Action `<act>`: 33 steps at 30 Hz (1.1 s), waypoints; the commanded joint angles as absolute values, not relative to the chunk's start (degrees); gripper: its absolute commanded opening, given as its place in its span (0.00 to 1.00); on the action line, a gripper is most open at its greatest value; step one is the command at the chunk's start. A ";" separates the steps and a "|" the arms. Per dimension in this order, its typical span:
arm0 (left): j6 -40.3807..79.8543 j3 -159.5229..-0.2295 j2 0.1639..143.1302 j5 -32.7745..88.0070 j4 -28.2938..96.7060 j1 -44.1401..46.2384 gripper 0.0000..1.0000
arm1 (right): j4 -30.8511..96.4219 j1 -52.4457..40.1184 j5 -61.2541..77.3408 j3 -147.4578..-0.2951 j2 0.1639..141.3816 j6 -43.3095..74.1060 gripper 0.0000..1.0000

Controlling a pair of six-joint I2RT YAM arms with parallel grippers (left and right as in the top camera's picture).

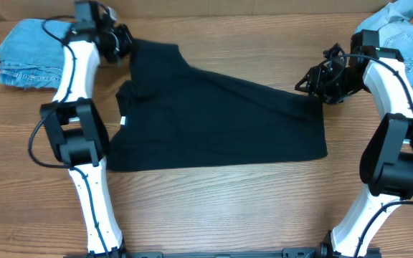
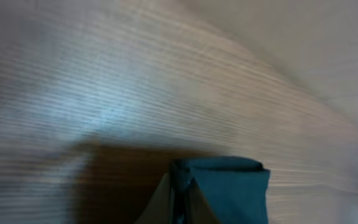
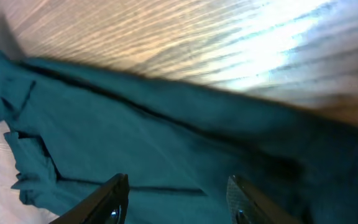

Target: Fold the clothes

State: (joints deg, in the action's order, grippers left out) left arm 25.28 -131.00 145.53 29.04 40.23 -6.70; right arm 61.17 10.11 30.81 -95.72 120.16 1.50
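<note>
**Fold under way: black T-shirt pinched at one corner, far side not yet taken.**

The table (image 1: 214, 208) carries the black T-shirt (image 1: 221, 122) spread flat at centre, with a diagonal crease across its upper part. Folded denim (image 1: 24, 54) sits at 10 o'clock and a light-blue heap (image 1: 404, 21) at 2 o'clock. The left gripper (image 1: 120, 39) is clamped tight on the shirt's 10 o'clock corner, and its wrist view shows bunched fabric at the tips. The right gripper (image 1: 308, 81) stands over the 3 o'clock edge, jaws apart above the cloth and holding nothing. The white tag (image 1: 122, 120) shows at 9 o'clock. In my judgement this is the grasp stage. Next, the right jaws need to close on the edge beneath, then both arms lift and carry together.
</note>
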 commanded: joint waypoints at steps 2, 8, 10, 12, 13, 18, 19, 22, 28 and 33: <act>22.02 -142.28 145.82 36.07 45.45 -7.49 0.04 | 63.24 10.83 28.93 -96.84 117.75 1.74 0.55; 20.38 -151.68 145.80 38.96 53.17 -7.33 0.04 | 66.19 11.77 28.03 -96.84 117.75 4.73 0.63; 20.05 -152.94 145.82 39.57 54.94 -7.14 0.04 | 67.02 11.75 28.03 -96.84 117.75 4.97 0.67; 19.25 -153.42 145.80 40.18 56.07 -6.94 0.04 | 67.70 11.75 28.03 -96.82 117.75 4.99 0.71; 19.25 -153.45 145.80 40.16 56.58 -6.74 0.04 | 67.92 11.75 28.01 -96.79 117.75 4.99 0.72; 18.57 -153.45 145.82 39.97 57.14 -5.78 0.04 | 67.11 10.90 27.00 -94.35 117.78 7.07 0.69; 18.55 -153.45 145.82 39.86 57.14 -5.65 0.04 | 66.48 10.55 27.00 -93.30 117.78 7.38 0.68; 18.37 -153.45 145.82 39.86 57.19 -5.56 0.04 | 64.49 9.80 27.00 -90.63 117.78 8.05 0.66; 18.37 -153.45 145.82 39.00 57.17 -5.26 0.04 | 60.88 9.69 28.40 -86.98 117.89 10.76 0.54; 18.20 -153.45 145.82 38.76 57.21 -5.21 0.04 | 57.39 9.69 31.16 -85.10 117.97 12.14 0.56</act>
State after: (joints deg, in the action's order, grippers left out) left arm 19.70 -151.89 145.56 38.79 57.28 -5.58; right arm 58.46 9.67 29.19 -86.02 119.85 10.28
